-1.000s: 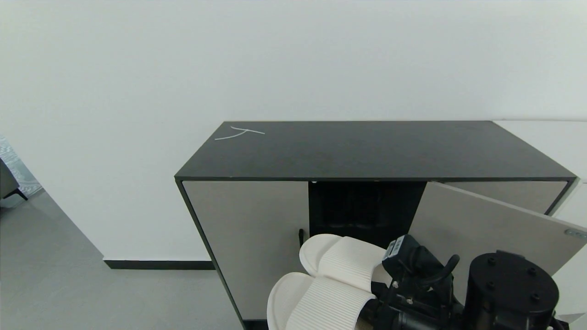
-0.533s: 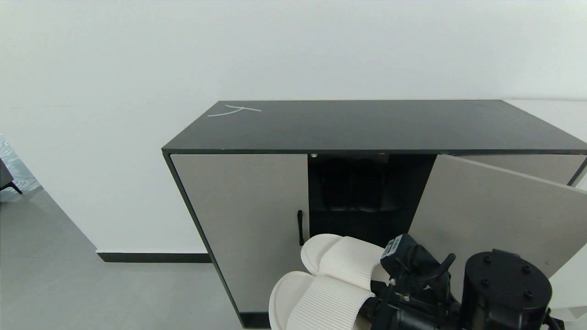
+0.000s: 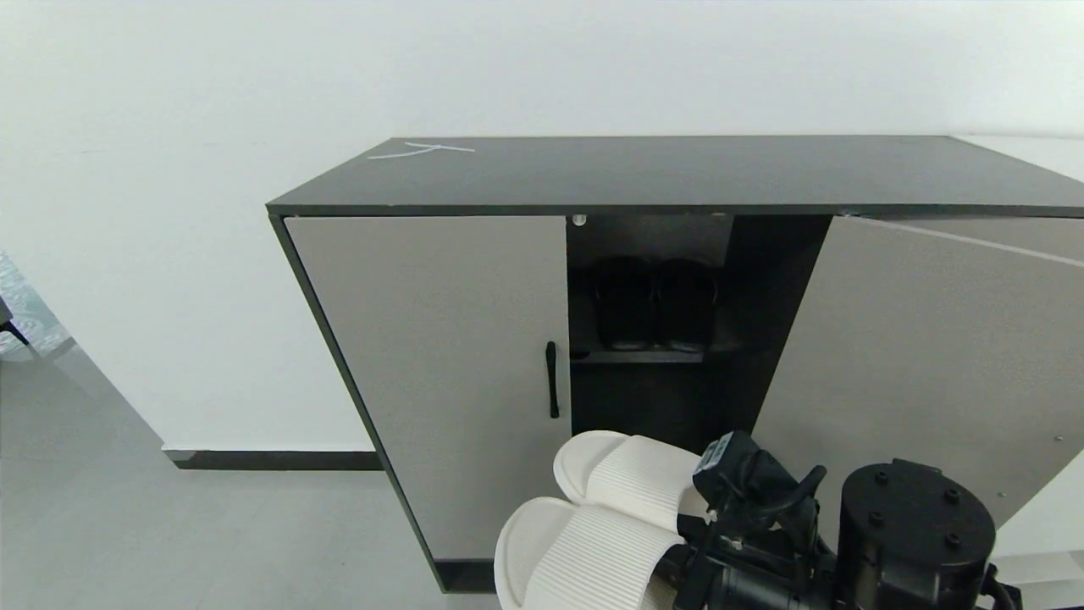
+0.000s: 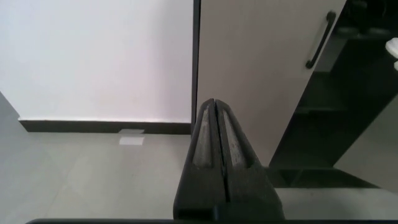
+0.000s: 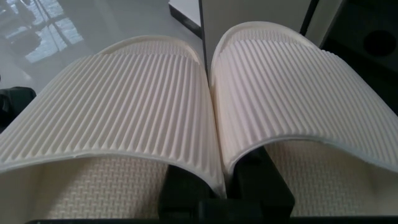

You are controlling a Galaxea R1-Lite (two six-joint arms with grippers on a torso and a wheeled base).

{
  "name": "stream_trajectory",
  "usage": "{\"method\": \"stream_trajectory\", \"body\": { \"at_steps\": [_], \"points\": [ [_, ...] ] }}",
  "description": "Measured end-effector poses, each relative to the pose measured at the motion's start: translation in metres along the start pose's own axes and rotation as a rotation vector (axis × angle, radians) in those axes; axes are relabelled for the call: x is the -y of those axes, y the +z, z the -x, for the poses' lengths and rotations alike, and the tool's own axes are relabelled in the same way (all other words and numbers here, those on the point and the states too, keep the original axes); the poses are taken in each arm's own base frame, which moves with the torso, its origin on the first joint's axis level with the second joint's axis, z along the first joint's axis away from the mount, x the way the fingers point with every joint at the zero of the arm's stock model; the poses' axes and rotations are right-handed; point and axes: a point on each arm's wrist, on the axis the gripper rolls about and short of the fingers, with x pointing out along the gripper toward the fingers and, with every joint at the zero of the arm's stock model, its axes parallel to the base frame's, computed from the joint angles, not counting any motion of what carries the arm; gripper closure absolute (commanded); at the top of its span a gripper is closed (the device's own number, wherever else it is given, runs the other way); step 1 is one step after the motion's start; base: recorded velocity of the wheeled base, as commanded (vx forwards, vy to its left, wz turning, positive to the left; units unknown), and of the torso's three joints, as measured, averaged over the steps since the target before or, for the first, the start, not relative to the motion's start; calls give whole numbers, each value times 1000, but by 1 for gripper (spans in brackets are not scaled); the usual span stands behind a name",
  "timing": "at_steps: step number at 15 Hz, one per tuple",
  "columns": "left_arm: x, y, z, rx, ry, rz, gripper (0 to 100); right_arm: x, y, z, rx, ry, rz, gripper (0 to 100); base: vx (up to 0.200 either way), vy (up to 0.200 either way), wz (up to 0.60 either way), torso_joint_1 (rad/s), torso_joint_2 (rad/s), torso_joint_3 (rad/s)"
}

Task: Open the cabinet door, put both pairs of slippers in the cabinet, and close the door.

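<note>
Right gripper [image 5: 225, 186] pinching the white slippers [image 3: 610, 517] at 6 o'clock of the cabinet opening [image 3: 652, 398], left gripper [image 4: 214, 140] pressed together: the wide pair could clip the closed door [image 3: 440, 356] at 9 o'clock and slip.

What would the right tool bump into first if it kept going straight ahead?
Probably the closed left door, beside its black handle, not the open gap. The white slippers held in the right tool stick out ahead, so their toes would touch first.
</note>
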Motion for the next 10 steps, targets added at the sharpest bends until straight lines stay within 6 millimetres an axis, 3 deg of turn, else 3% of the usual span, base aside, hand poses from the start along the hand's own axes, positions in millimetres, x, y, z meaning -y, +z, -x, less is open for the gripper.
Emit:
{"method": "stream_trajectory", "body": {
  "at_steps": [7, 10],
  "points": [
    [0, 0, 0, 0, 0, -1, 100, 0, -6, -4, -26, -1, 1, 100, 0, 0, 0, -138, 444, 305],
    [0, 0, 0, 0, 0, -1, 100, 1, -8, -4, -35, -5, -3, 100, 0, 0, 0, -30, 137, 103]
  ]
}}
